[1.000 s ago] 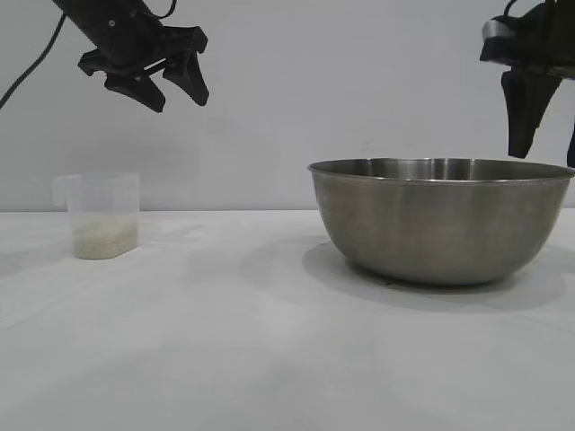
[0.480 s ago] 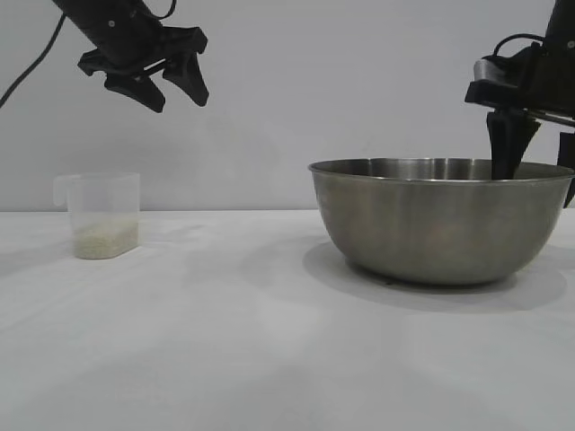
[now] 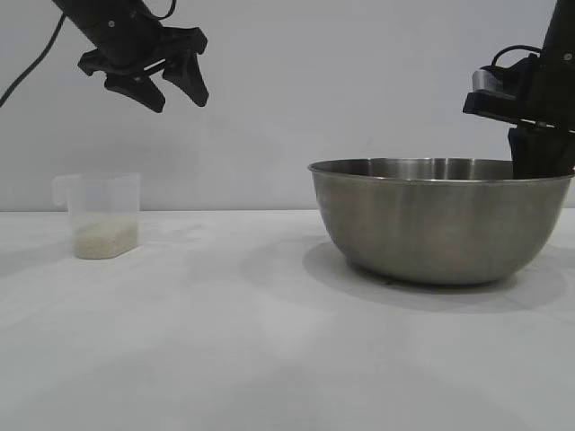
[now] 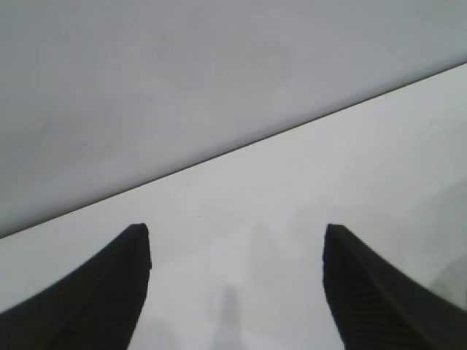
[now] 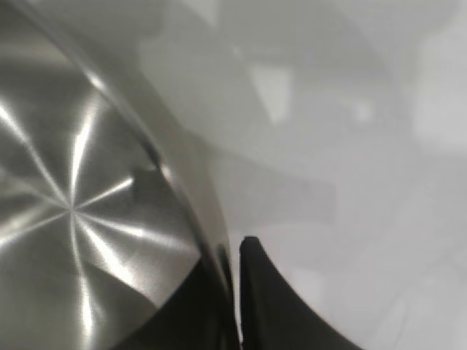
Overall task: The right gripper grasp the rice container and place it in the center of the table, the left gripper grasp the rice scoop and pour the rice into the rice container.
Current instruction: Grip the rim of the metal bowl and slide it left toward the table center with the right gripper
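rice container [image 3: 440,220]: large stainless-steel mixing bowl standing upright on the right part of the table [image 3: 269,341], casting a soft shadow around its base; the right wrist view shows its shiny inside [image 5: 80,219] and thin rolled rim.
right gripper [image 5: 235,292]: at the bowl's far right rim, its black body [image 3: 530,108] just above the bowl edge; one finger sits inside the bowl and the other outside, pressed close on the rim with the steel wall between them.
rice scoop [image 3: 101,215]: small translucent plastic measuring cup with a side handle, upright on the left part of the table, well apart from the bowl.
rice [image 3: 105,239]: a low layer of off-white grains in the bottom of the cup.
left gripper [image 3: 171,88]: hangs in the air above and slightly right of the cup, touching nothing; its fingers [image 4: 109,292] are spread wide, with bare tabletop showing between them.
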Controlling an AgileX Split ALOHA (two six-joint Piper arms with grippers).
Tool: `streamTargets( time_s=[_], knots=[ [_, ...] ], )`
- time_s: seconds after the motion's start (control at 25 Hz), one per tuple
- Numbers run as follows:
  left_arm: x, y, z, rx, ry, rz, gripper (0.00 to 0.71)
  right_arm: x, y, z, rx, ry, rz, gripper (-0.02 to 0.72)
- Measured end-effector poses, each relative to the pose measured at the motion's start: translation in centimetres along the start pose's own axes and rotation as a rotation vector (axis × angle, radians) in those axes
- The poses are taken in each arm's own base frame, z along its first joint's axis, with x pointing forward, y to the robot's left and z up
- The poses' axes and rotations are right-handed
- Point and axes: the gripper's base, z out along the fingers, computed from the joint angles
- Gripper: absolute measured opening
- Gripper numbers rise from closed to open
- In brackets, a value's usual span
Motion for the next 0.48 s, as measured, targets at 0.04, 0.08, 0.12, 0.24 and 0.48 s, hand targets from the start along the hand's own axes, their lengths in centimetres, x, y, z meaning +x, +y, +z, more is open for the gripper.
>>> streamTargets(
  time_s=[0.04, 0.08, 0.12, 0.24, 0.48],
  knots=[
    [0.0, 0.0, 0.0, 0.0, 0.0, 0.0, 0.445, -0.1, 0.4, 0.1, 0.0, -0.01, -0.009, 0.0],
    [0.0, 0.0, 0.0, 0.0, 0.0, 0.0, 0.445, -0.2, 1.0, 0.3, -0.002, -0.017, -0.02, 0.0],
    [0.0, 0.0, 0.0, 0.0, 0.0, 0.0, 0.445, -0.3, 1.4, 0.4, -0.006, -0.028, -0.028, 0.0],
    [0.0, 0.0, 0.0, 0.0, 0.0, 0.0, 0.445, -0.4, 2.9, 0.8, -0.025, -0.042, -0.046, 0.0],
    [0.0, 0.0, 0.0, 0.0, 0.0, 0.0, 0.445, -0.5, 3.8, 1.1, -0.055, -0.063, -0.038, 0.0]
  ],
)
